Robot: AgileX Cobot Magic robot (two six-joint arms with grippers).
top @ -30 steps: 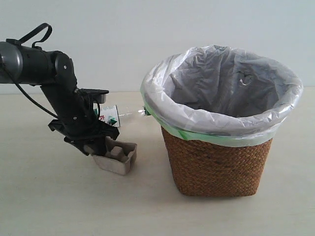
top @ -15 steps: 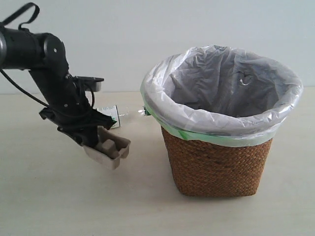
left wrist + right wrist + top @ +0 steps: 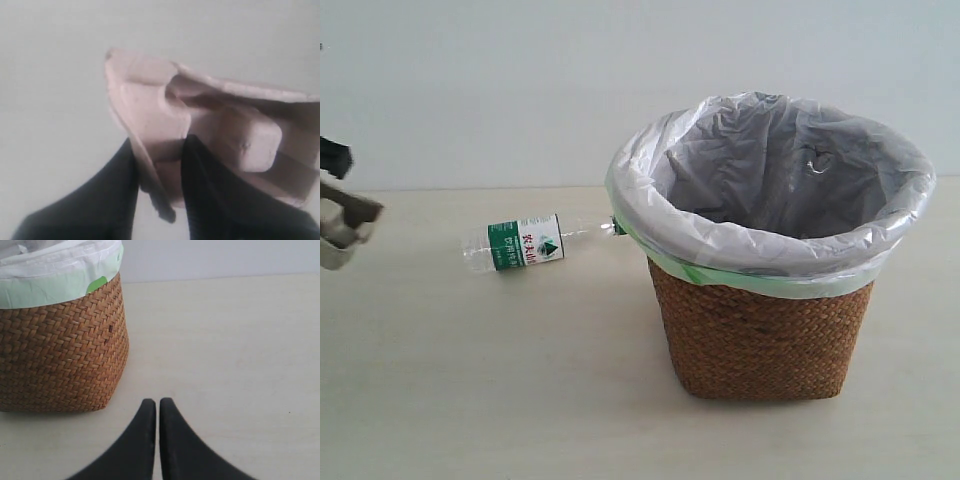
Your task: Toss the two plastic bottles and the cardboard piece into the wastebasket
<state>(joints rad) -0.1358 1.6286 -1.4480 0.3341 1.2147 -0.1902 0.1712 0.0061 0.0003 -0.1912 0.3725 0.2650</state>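
Cardboard tray clamped in the left jaws at the far left edge, well apart from the basket.

The brown woven wicker wastebasket (image 3: 760, 335), lined with a grey-white plastic bag with a green edge, stands right of centre on the pale beige tabletop (image 3: 520, 400). The small clear plastic bottle with a green-and-white label (image 3: 525, 243) lies on its side at left of centre, its narrow end just beside the bag's rim. The grey-brown moulded pulp cardboard tray (image 3: 342, 228) is cut off by the left edge. In the left wrist view, the left gripper (image 3: 161, 150) pinches one wall of the tray between its black fingers (image 3: 115, 190), with the raised compartments past the tips. The right gripper (image 3: 157, 402) has its jaws together on nothing, above bare table near the basket's wicker side.
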